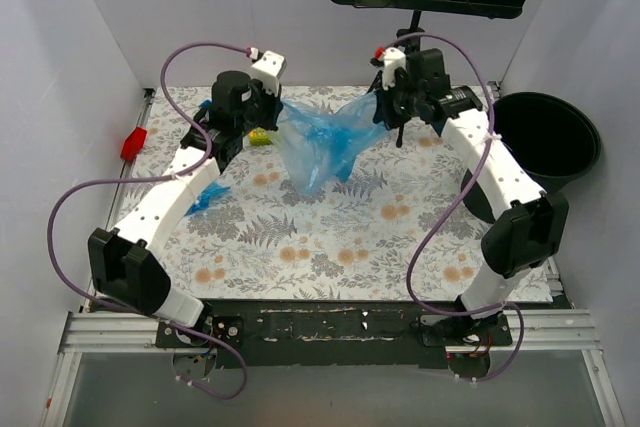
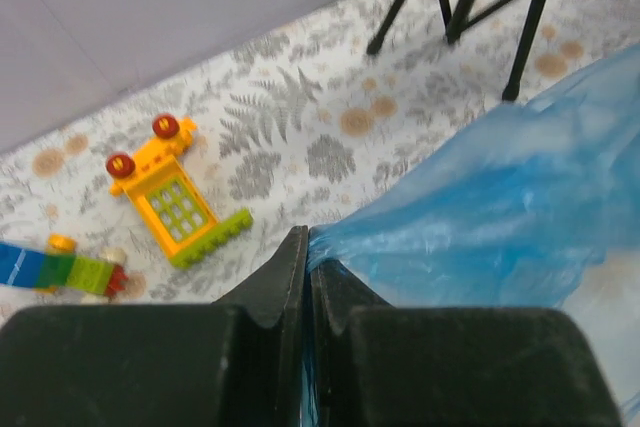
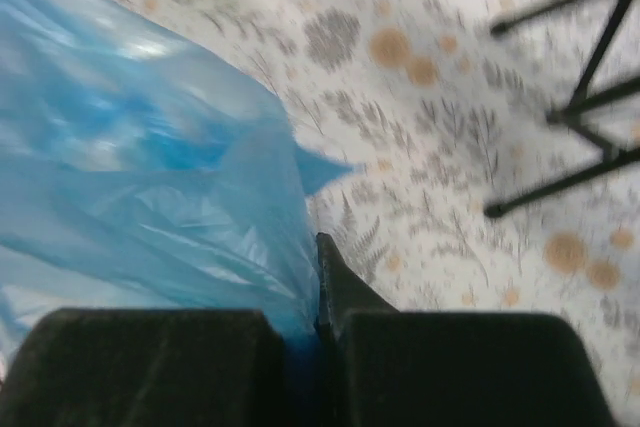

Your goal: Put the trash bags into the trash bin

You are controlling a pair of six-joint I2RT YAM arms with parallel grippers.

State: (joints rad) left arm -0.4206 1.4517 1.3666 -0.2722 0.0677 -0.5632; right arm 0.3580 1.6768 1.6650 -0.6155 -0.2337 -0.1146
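White walls [image 1: 280, 27] enclose the fern-print tabletop [image 1: 300, 237], where left tool [image 2: 308, 244] and right tool [image 3: 315, 252] each pinch the blue trash bag [image 1: 320, 142].

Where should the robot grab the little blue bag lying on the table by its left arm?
Probably the middle of the small blue bag, from straight above, jaws across its narrow width. It lies as a low, longish crumple flat on the table, so there's no edge to reach from the side, and thin film should bunch between the jaws.
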